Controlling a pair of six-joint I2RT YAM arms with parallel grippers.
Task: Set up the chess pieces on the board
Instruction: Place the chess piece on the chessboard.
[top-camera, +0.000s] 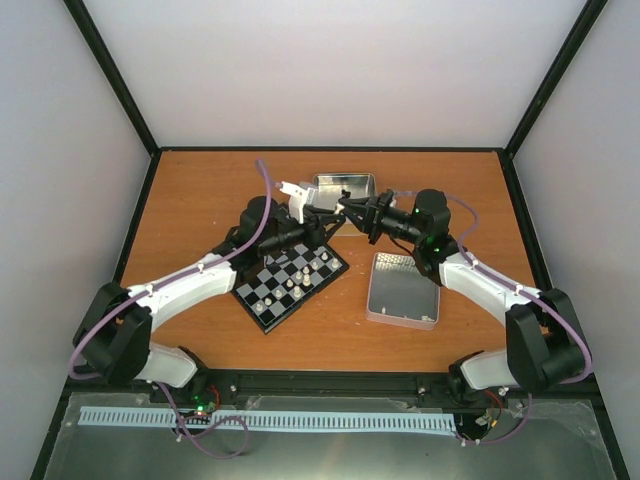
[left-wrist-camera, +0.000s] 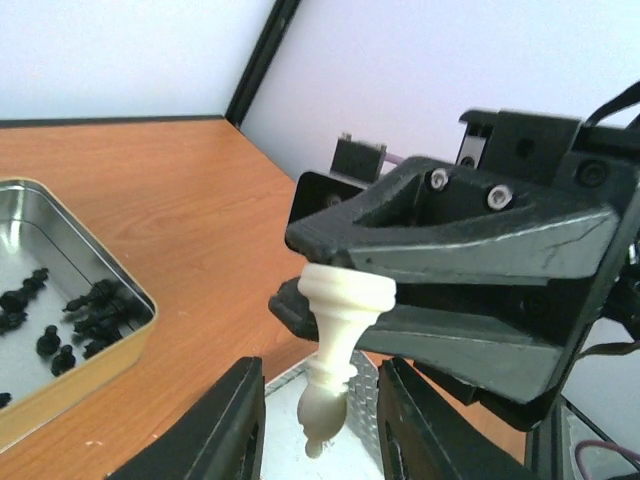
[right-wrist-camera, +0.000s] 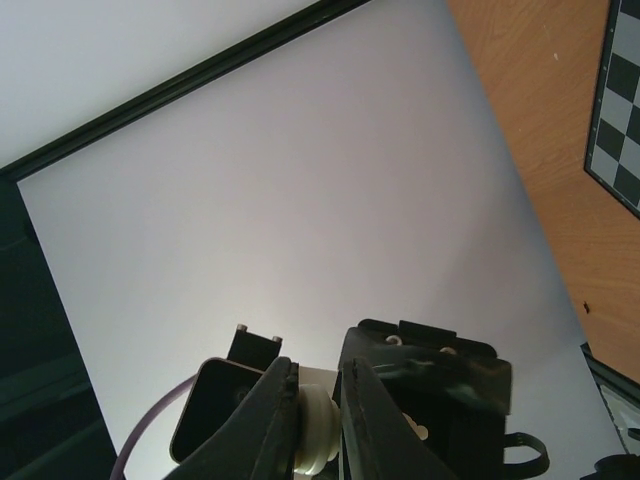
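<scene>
Chess piece, cream-white, hangs head-down in mid-air over the worktop, base pinched in the closed right claw, its long axis running down between the left claw's parted fingers, neither touching it.

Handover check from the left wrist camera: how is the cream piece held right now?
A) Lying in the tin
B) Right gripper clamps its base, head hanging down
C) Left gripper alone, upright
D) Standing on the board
B: the right gripper is clamped on the round base of the cream piece, whose head points down, while the left gripper flanks the head with a gap on each side.
</scene>
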